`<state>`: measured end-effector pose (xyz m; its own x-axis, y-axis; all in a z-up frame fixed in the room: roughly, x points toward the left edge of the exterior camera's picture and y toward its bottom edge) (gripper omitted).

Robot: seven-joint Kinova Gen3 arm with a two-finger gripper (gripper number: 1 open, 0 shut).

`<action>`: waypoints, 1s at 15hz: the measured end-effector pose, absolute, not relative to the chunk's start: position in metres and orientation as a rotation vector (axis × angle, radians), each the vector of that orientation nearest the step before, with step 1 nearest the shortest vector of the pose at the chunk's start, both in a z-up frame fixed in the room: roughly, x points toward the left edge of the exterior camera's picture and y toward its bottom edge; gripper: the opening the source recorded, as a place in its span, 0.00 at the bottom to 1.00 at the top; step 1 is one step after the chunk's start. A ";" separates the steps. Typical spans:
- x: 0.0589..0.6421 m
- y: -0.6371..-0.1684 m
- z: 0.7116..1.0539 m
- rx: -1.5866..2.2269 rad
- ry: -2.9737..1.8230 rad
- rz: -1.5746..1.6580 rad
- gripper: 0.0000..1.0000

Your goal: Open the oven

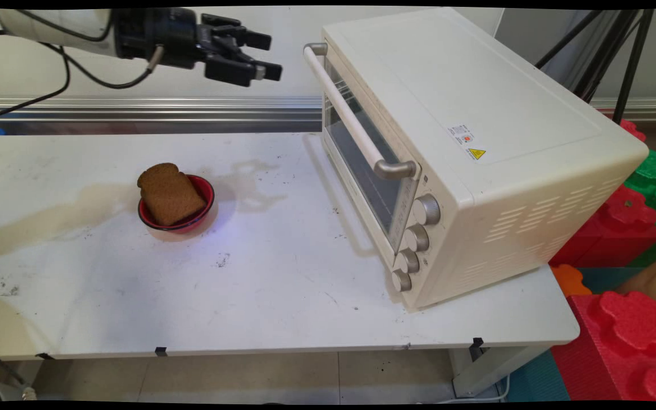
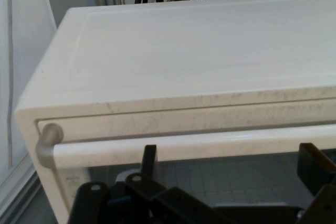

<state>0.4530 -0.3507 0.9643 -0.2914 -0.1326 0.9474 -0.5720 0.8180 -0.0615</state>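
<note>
Hovering jaws spread and empty, near toaster oven [image 1: 476,142] handle [image 1: 351,114], bread [image 1: 169,195] in red bowl [image 1: 203,191]

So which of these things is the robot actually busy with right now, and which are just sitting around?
Busy with:
- hand, open, held in the air facing the oven's door
- toaster oven, door shut
- oven door handle, the part nearest the hand

Sitting around:
- slice of brown bread in a red bowl
- red and green foam blocks beside the table
</note>
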 end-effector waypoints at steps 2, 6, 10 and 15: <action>0.444 -0.357 0.963 0.535 -1.845 0.470 1.00; 0.425 -0.369 0.955 0.536 -1.859 0.466 1.00; 0.411 -0.377 0.950 0.539 -1.866 0.467 1.00; 0.401 -0.384 0.946 0.542 -1.871 0.470 1.00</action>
